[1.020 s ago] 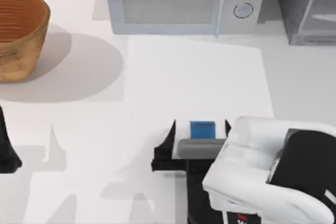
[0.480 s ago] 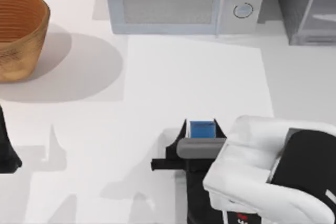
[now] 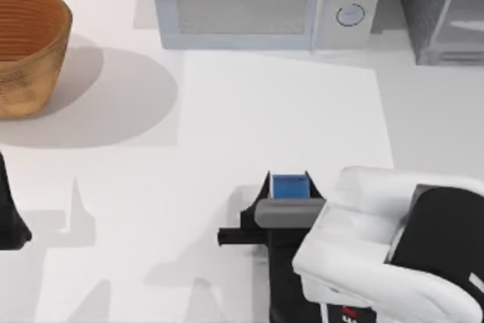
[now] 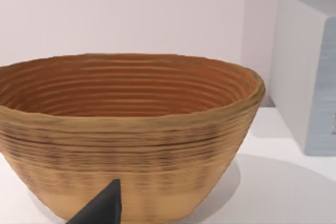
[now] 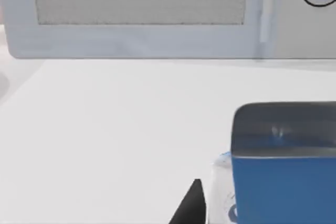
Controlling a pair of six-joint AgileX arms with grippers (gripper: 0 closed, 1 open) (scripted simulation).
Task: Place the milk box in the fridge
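Milk box clamped between right gripper's fingers

Milk box [image 3: 290, 185] stands upright on the table [image 3: 227, 126], near the front edge and right of centre, its blue top facing up. Right gripper [image 3: 290, 187] sits around it: one dark finger touches the box's left side, the other its right, so the jaws are closed in on the carton and hold it. In the right wrist view the box [image 5: 283, 182] looms close, with a dark fingertip [image 5: 190, 205] just beside it and the microwave [image 5: 157, 14] beyond across bare table.

Fridge [image 3: 446, 9] stands at the table's far right corner, well apart from the box, just right of the microwave [image 3: 265, 1]. A woven basket [image 3: 26, 47] sits at the far left.

Left gripper [image 3: 9, 213] is parked at the left edge; I cannot tell how its jaws stand. Its wrist view faces the basket [image 4: 126, 135], one dark fingertip [image 4: 102, 208] in front of it
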